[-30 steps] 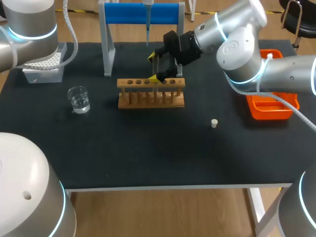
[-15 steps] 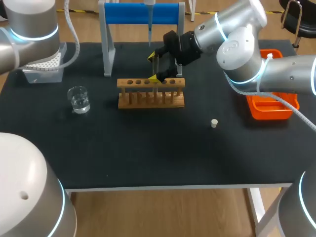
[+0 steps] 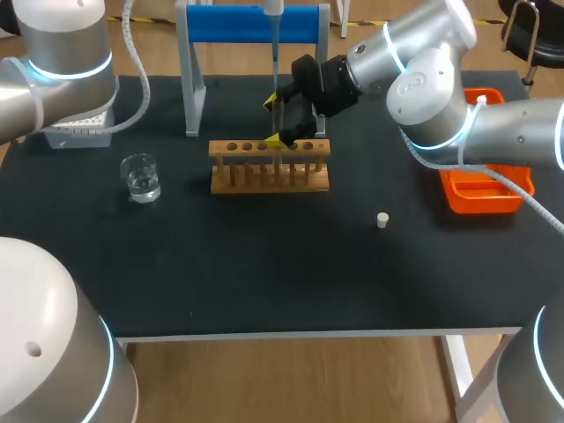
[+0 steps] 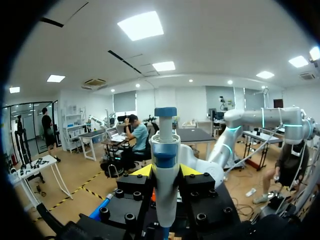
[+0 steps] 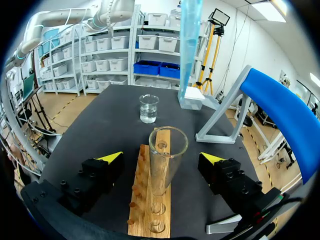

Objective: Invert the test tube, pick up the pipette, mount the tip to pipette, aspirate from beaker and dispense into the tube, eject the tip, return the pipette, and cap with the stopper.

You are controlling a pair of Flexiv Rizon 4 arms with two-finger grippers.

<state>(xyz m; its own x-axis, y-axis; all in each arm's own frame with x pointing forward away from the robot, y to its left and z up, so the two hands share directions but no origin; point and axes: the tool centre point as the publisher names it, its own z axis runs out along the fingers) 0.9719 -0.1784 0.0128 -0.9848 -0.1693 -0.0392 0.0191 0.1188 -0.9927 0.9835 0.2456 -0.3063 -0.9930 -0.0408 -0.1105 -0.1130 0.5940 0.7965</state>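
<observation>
My left gripper is shut on the white and blue pipette, which stands upright between its yellow fingertips. In the head view the pipette hangs in front of the blue stand, its thin tip pointing down near the wooden rack. A clear test tube stands mouth up in the rack. My right gripper is open around the tube, one finger on each side, not touching it. Seen from my right wrist, the pipette's bluish tip hangs above and beyond the tube. The right gripper sits over the rack's middle.
A glass beaker with water stands left of the rack. The white stopper lies on the mat to the rack's right. An orange tray is at the right edge, a tip box at the back left, the blue stand behind the rack.
The left arm has carried the pipette a little to the right, closer above the test tube. The right gripper has stayed open around the tube.
</observation>
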